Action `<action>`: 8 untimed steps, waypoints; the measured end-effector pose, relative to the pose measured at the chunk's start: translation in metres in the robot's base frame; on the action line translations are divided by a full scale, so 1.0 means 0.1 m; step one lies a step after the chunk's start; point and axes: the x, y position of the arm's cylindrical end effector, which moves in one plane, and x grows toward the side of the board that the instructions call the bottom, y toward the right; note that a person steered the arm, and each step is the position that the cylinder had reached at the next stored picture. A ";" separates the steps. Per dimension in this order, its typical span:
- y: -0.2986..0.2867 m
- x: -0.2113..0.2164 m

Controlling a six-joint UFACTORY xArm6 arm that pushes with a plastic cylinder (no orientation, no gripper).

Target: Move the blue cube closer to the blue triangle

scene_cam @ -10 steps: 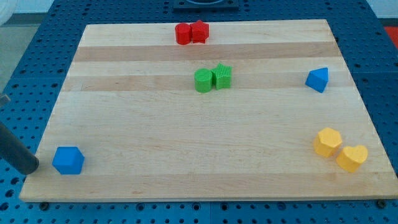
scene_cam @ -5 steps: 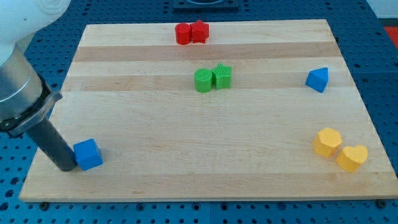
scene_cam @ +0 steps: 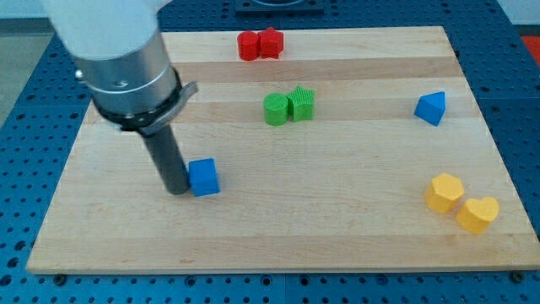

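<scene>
One dark rod is all there is here; no pincer exists to be apart or together, and my tip (scene_cam: 177,190) sits pressed against the side of the blue cube (scene_cam: 203,177) that faces the view's left. From the cube, the blue triangle (scene_cam: 430,108) lies well apart toward the view's right and somewhat toward the top. The two green blocks (scene_cam: 288,106) stand above and right of the cube, the red pair (scene_cam: 259,44) beyond them, the two yellow blocks (scene_cam: 461,203) far right and lower. The cube looks small, light and rigid; on smooth wood it should slide readily but may spin, so contact belongs at the middle of its flat face.
</scene>
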 end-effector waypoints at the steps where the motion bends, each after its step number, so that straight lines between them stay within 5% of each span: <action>1: 0.26 -0.13; 8: 1.96 -0.53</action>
